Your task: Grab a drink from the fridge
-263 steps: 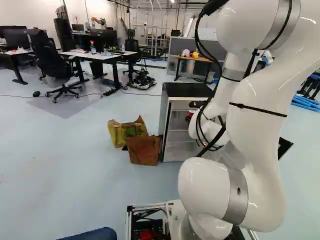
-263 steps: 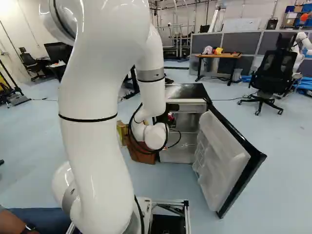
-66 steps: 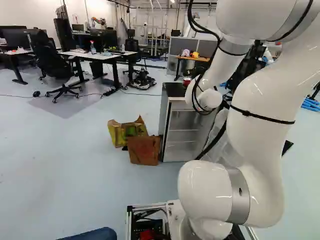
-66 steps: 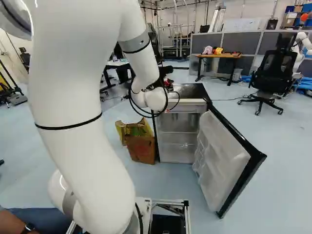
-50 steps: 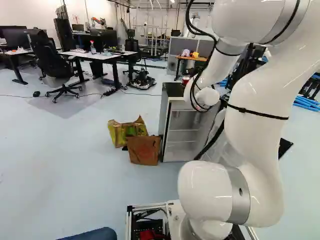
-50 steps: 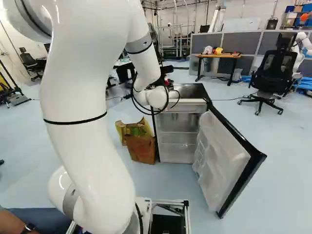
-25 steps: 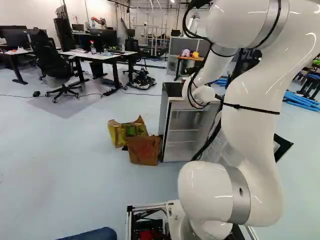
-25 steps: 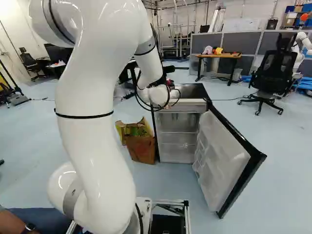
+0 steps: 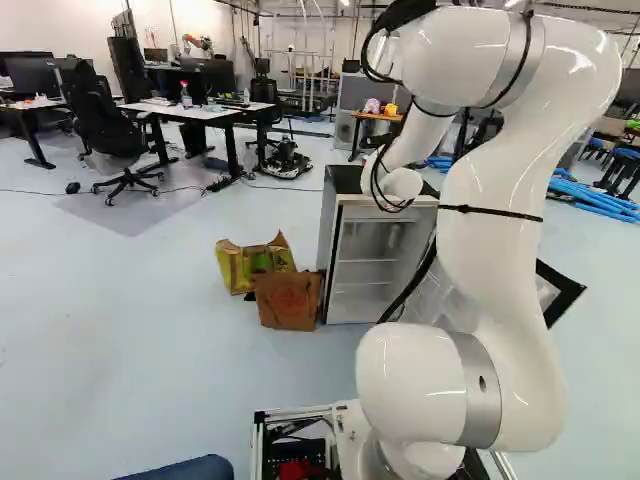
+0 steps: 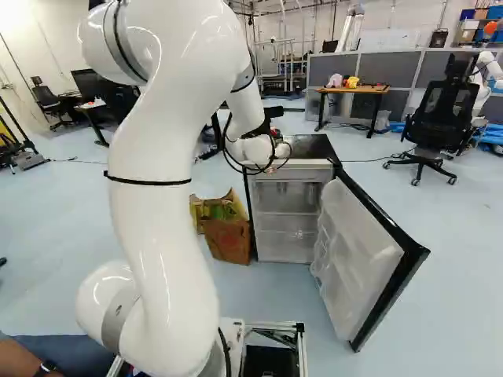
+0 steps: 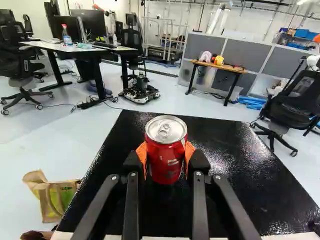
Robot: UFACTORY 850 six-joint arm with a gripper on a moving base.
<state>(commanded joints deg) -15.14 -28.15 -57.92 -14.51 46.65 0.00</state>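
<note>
Mostly hidden behind the wrist, my gripper (image 10: pixel 276 133) is over the fridge top (image 10: pixel 316 147) in the right base view. The wrist view shows the gripper (image 11: pixel 166 156) shut on a red drink can (image 11: pixel 167 162), an orange pad on each side. The can is upright with its silver lid up, over the black fridge top (image 11: pixel 225 165); whether its base touches that surface I cannot tell. Below, the fridge's front is uncovered, with pale shelves (image 10: pixel 287 224) inside. Its door (image 10: pixel 357 259) stands wide open on the right of the right base view.
Paper bags (image 9: pixel 288 300) stand on the floor beside the fridge. Beyond it are a small wooden table (image 10: pixel 354 89), an office chair (image 10: pixel 440 118) and desks (image 9: pixel 180 110). Another robot (image 10: pixel 487 69) stands at the far right. A seated person's leg (image 10: pixel 67 355) is close beside the base.
The arm has risen from the fridge's open front to above its top, carrying the red can. Over the last second it moved farther over the top. Base, door and bags stayed put.
</note>
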